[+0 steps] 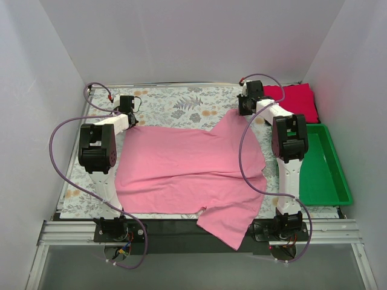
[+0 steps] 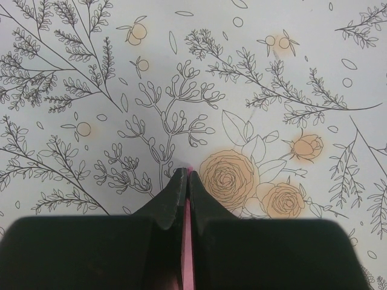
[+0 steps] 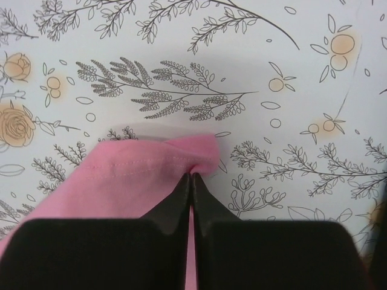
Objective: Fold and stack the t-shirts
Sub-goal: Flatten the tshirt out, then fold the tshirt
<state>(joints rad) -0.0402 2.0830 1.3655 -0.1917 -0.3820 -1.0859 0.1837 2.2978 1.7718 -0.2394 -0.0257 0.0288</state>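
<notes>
A light pink t-shirt (image 1: 187, 169) lies spread over the middle of the floral table cloth, one part hanging past the near edge. My left gripper (image 1: 129, 116) is at its far left corner, shut on a thin strip of pink cloth (image 2: 187, 241) that shows between the black fingers (image 2: 172, 193). My right gripper (image 1: 247, 104) is at the far right corner, shut on the pink hem (image 3: 151, 166), which bunches at its fingertips. A crimson red t-shirt (image 1: 293, 99) lies folded at the back right.
A green plastic bin (image 1: 323, 166) stands along the right side of the table, just in front of the red shirt. White walls close in on the left, back and right. Purple cables loop from both arms.
</notes>
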